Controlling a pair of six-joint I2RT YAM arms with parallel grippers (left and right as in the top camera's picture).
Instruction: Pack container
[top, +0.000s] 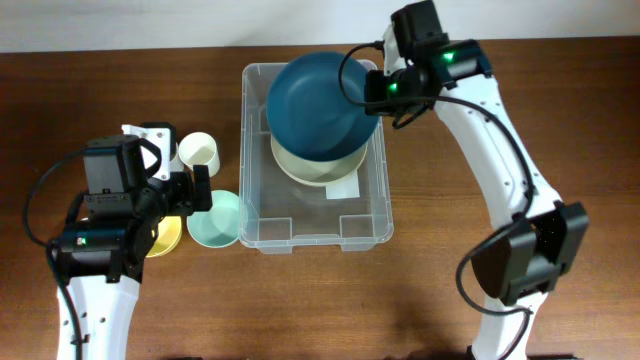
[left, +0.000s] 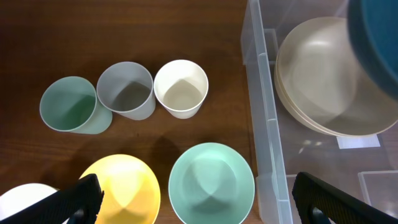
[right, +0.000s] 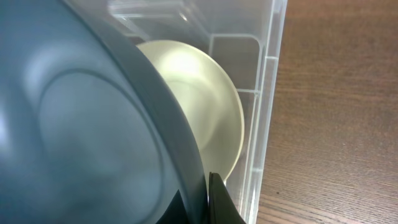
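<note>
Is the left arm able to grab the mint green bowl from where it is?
Probably yes. The left gripper hangs open right over the mint green bowl, nothing sits in or on it, and the yellow bowl beside it leaves a small gap.

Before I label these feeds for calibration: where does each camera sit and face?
Overhead: above table, facing straight down; both arms, container.
Left wrist: on left gripper, facing down at cups, container edge; open fingers show.
Right wrist: on right gripper, behind blue bowl it grips; fingertip shows.
Shared: cream bowl in all three.
</note>
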